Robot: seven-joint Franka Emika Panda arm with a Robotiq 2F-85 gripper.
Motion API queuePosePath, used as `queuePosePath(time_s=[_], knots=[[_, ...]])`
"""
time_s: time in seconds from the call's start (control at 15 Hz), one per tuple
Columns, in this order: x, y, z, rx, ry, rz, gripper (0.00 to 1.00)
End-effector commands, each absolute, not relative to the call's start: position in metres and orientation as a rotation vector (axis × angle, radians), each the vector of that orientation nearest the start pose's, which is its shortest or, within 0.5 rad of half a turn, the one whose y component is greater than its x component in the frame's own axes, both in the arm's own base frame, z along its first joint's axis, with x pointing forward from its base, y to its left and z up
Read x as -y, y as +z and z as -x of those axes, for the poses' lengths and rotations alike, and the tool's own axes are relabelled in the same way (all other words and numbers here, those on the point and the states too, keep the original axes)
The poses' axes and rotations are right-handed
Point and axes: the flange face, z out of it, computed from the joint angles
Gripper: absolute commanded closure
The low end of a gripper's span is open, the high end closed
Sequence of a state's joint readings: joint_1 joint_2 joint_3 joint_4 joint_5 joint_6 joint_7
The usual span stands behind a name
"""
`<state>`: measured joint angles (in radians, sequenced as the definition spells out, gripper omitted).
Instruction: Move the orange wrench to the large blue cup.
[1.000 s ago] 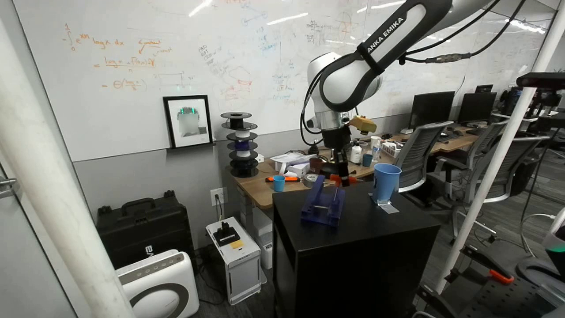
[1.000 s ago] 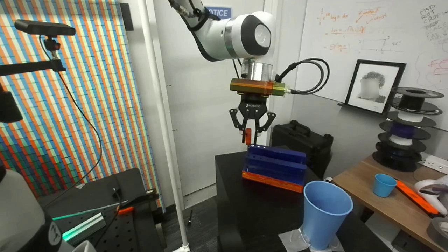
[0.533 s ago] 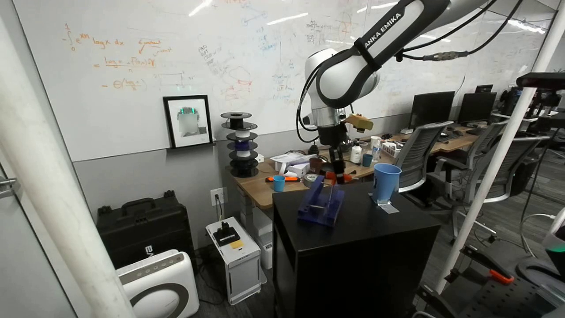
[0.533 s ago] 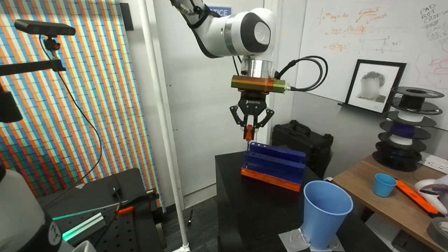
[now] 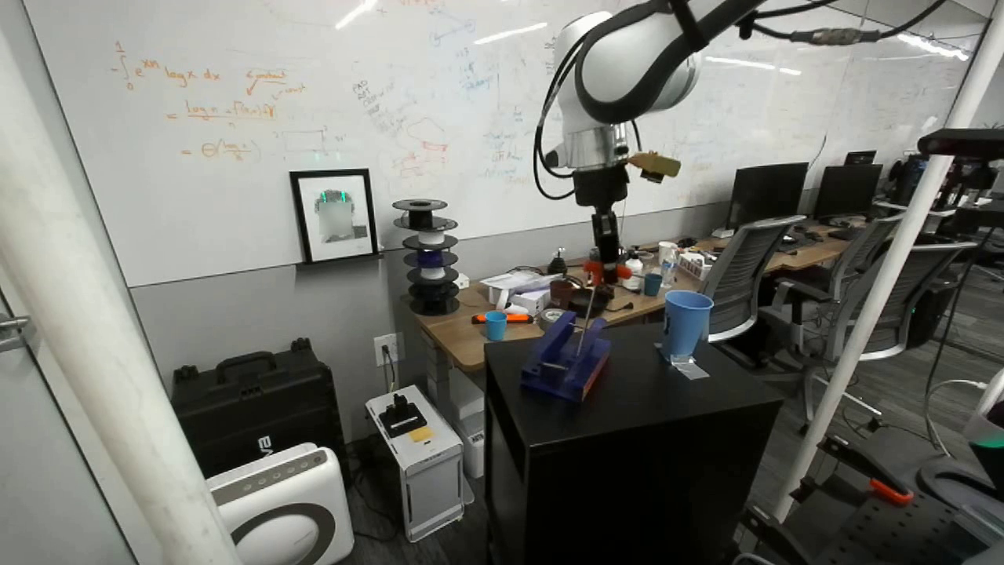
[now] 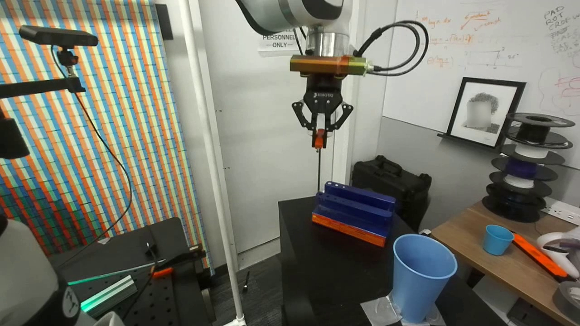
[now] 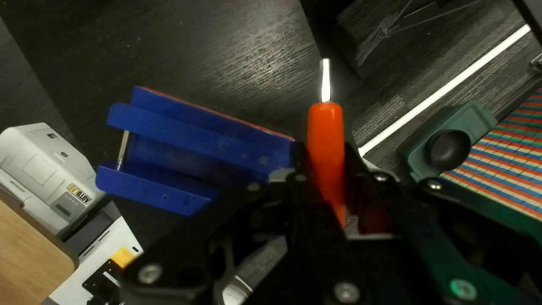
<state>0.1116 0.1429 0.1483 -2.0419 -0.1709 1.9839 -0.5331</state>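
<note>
The orange wrench has a bright orange handle [image 6: 320, 138] and a long thin metal shaft [image 6: 319, 170]. My gripper [image 6: 319, 142] is shut on the handle, above the dark blue rack [image 6: 355, 203]. The shaft hangs down to the rack [image 5: 561, 365]. In an exterior view its lower end is hidden behind the rack, and I cannot tell whether it touches. In the wrist view the handle [image 7: 325, 131] sits between the fingers. The large blue cup [image 6: 419, 285] stands upright on the black cabinet, apart from the gripper, and shows in both exterior views [image 5: 685, 328].
The rack and the cup stand on the black cabinet top [image 5: 627, 408]. Clear tape [image 6: 380, 310] lies at the cup's base. A wooden desk [image 5: 463, 337] behind holds a small blue cup [image 5: 496, 325], an orange tool and clutter. A white pole [image 6: 210, 136] stands nearby.
The gripper closed on the orange handle and rose with it, drawing the shaft up. The blue rack shifted slightly. The large blue cup stayed put.
</note>
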Motion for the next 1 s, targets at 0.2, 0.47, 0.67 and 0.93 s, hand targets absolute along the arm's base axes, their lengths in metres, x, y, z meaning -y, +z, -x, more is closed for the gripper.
queuePosePath(time_s=[0.2, 0.47, 0.67, 0.93], knots=[[-0.067, 0.459, -0.493, 1.018, 0.34, 3.124, 0.85], [0.018, 0.463, -0.493, 0.672, 0.33, 3.266, 0.86], [0.065, 0.44, -0.498, 0.438, 0.367, 3.303, 0.87], [0.092, 0.404, -0.516, 0.303, 0.303, 3.355, 0.87]])
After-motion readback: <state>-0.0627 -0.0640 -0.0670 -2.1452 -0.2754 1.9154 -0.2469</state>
